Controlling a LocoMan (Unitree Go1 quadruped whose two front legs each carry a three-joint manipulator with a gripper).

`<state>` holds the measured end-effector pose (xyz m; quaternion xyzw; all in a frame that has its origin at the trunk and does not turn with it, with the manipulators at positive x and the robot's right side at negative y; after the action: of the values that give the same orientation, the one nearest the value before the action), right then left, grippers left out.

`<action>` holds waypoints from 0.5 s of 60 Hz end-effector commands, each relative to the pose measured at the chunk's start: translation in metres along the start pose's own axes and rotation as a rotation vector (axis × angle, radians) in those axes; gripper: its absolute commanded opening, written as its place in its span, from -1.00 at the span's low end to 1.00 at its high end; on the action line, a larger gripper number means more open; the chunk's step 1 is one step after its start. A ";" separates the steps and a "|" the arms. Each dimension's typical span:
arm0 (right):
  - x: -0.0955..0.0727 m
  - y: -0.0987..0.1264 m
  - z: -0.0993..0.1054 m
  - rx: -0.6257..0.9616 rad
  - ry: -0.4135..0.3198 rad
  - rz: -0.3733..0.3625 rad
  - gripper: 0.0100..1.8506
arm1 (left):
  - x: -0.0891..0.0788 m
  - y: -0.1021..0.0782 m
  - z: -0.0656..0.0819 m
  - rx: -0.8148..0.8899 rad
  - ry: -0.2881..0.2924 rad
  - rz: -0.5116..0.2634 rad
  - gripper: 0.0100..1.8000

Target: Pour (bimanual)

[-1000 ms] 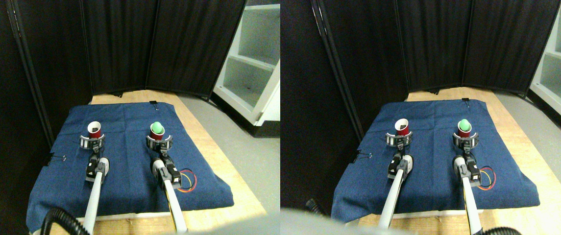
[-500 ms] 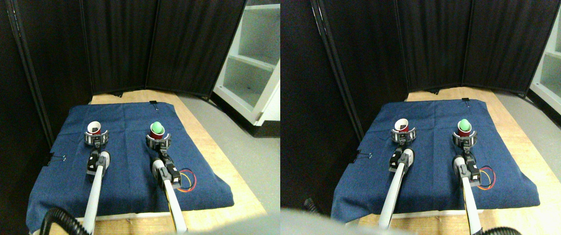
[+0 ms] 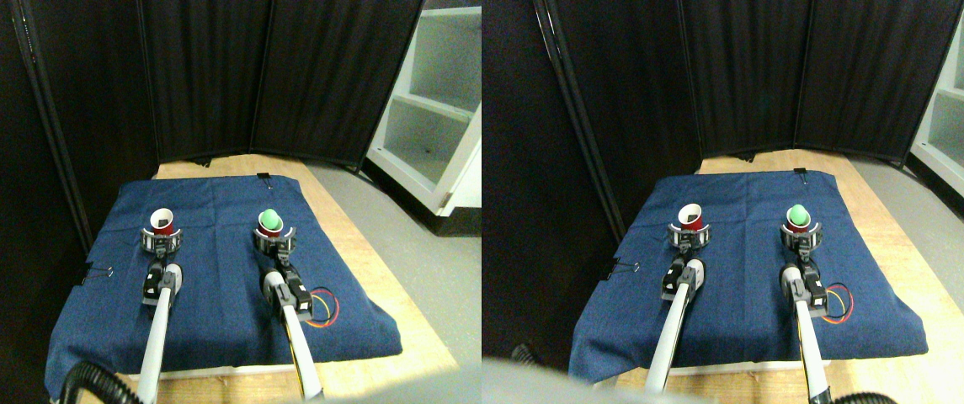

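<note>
Two red cups stand upright on a dark blue cloth (image 3: 212, 286). The left cup (image 3: 162, 222) has a white inside with a small dark thing in it. The right cup (image 3: 271, 227) holds a green ball (image 3: 270, 219). My left gripper (image 3: 161, 241) is closed around the lower part of the left cup. My right gripper (image 3: 274, 242) is closed around the lower part of the right cup. Both cups rest on the cloth, roughly a cup's height apart from each other several times over.
The cloth covers a wooden board (image 3: 364, 252) on a grey floor. Black folding screens (image 3: 279, 76) close off the back and left. A white shelf unit (image 3: 435, 101) stands at the right. Red and yellow wires (image 3: 323, 308) loop beside my right arm. A binder clip (image 3: 98, 271) holds the cloth's left edge.
Both grippers' jaws have drawn in tighter around their cups. The left arm has shifted slightly left. The cups have stayed in place.
</note>
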<state>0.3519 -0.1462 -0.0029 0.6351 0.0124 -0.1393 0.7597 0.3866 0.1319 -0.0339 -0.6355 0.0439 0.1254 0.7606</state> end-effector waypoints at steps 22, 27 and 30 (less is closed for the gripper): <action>0.015 -0.006 -0.003 0.087 0.013 0.011 0.07 | 0.004 -0.005 0.004 -0.010 -0.012 -0.025 0.23; 0.016 -0.010 -0.003 0.123 0.010 0.002 0.05 | 0.004 -0.005 0.003 -0.009 -0.012 -0.025 0.21; 0.017 -0.011 -0.003 0.133 0.002 0.000 0.05 | 0.005 -0.005 0.002 -0.010 -0.012 -0.024 0.19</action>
<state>0.3631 -0.1472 -0.0185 0.6762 0.0210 -0.1433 0.7223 0.3889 0.1357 -0.0327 -0.6384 0.0419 0.1274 0.7580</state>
